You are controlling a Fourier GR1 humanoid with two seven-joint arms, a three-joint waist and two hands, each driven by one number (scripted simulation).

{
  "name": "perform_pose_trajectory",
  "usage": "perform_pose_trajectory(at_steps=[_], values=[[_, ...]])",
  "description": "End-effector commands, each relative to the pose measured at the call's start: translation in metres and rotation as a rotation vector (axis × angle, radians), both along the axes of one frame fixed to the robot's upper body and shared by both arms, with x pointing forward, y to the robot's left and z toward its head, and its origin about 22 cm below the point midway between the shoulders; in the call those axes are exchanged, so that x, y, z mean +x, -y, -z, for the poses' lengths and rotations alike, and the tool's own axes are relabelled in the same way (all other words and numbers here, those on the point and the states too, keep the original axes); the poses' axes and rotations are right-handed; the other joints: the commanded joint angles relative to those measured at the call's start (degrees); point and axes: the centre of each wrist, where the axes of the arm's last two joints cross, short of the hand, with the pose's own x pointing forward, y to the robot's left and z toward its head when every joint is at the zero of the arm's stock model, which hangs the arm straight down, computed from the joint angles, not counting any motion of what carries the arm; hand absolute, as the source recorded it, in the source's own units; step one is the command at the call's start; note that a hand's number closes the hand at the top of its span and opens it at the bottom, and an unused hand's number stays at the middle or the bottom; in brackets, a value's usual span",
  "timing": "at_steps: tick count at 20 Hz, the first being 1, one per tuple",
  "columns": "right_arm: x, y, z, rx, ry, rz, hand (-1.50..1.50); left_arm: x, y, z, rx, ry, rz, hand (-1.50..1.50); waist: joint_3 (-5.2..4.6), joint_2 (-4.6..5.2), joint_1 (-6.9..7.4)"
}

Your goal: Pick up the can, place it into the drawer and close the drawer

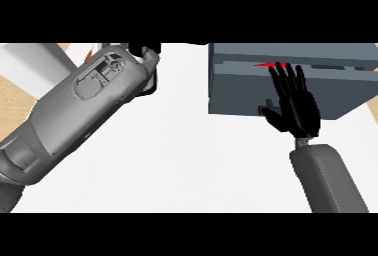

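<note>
item: grey drawer unit [288,95], upper right of the white counter [184,160]. box-shaped, blue-grey, with a narrow dark slot across its upper part where the drawer front stands slightly out from the body.

item: can [267,64]. only a small red sliver shows in that slot, just beyond the fingertips of the right hand; it lies within the drawer gap, the rest hidden.

item: right hand [297,107]. black, fingers straight and slightly spread, pointing away up the view, laid over the drawer unit's front and top; thumb out to the left. it has hold of nothing. grey forearm runs down to the lower right edge.

item: left hand [146,52]. mostly hidden behind its own large grey forearm, which crosses from the lower left to the top centre. only a few black curled parts show at the upper edge; whether it is open or closed cannot be told.

item: pale wood surface [22,105], showing at far left beside the counter.
</note>
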Motion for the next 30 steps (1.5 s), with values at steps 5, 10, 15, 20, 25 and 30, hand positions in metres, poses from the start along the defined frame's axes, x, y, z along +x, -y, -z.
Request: perform_pose_trajectory(at_steps=[5, 10, 15, 20, 25, 30], values=[[0.035, -0.013, 0.026, -0.017, 0.022, 0.061, -1.5, -0.01, -0.039, -0.023, 0.012, -0.021, -0.003, -1.5, 0.82, 1.14, 0.95], [0.059, -0.024, 0.012, -0.015, 0.069, 0.079, -1.5, -0.034, -0.037, 0.007, -0.011, -0.035, 0.008, -1.5, 0.81, 1.11, 1.16], [0.083, -0.027, -0.012, -0.007, 0.105, 0.101, -1.5, -0.033, -0.043, 0.014, 0.009, -0.037, 0.017, -1.5, 0.83, 1.84, 1.45], [0.097, -0.024, -0.031, -0.011, 0.154, 0.113, -1.5, -0.037, -0.059, 0.02, 0.024, -0.037, 0.018, -1.5, 0.84, 2.2, 1.94], [0.11, -0.022, -0.055, -0.014, 0.153, 0.127, -1.5, -0.05, -0.066, 0.049, 0.022, -0.044, 0.017, -1.5, 0.83, 2.42, 2.2], [0.12, -0.025, -0.076, 0.002, 0.157, 0.138, -1.5, -0.052, -0.067, 0.043, 0.029, -0.04, 0.045, -1.5, 0.85, 2.81, 3.06]])
